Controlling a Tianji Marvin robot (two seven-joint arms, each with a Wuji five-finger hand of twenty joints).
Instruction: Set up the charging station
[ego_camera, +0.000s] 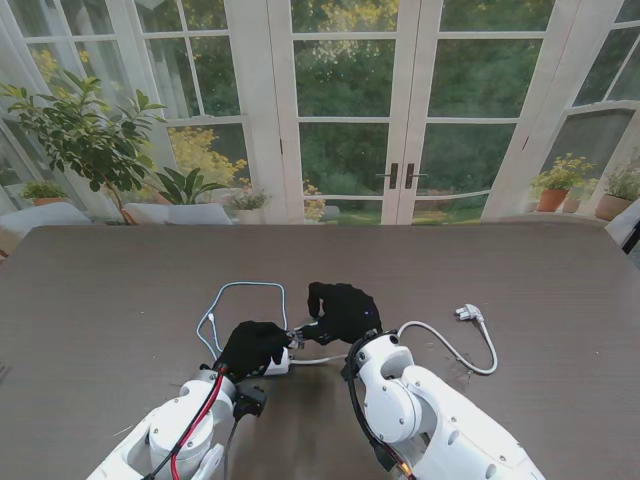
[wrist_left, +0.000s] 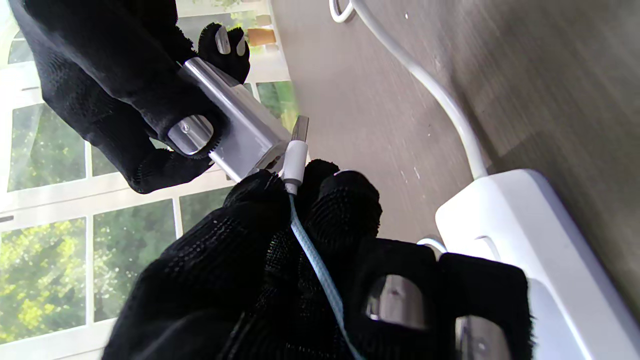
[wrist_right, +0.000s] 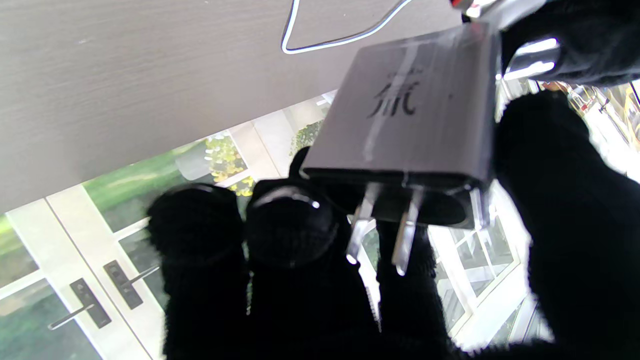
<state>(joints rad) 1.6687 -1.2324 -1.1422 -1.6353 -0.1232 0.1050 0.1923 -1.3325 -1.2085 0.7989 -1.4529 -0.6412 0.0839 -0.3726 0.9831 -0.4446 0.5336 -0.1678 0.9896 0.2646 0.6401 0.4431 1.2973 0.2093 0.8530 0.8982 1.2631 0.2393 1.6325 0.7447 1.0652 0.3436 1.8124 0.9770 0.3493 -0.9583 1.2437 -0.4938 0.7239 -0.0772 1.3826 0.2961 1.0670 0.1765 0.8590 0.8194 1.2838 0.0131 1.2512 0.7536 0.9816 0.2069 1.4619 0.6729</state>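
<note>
Over a dark wood-grain tabletop (ego_camera: 120, 290), the black-gloved left hand (ego_camera: 252, 346) pinches the white USB plug of a pale blue braided cable (wrist_left: 295, 160). Just beyond it, the black-gloved right hand (ego_camera: 343, 310) grips a grey two-pronged wall charger (wrist_right: 415, 110). Only the left wrist view shows the plug tip touching the charger's end, with a white power strip (wrist_left: 525, 240) beside the left hand. Beyond the charger the tabletop lies open to its far edge.
</note>
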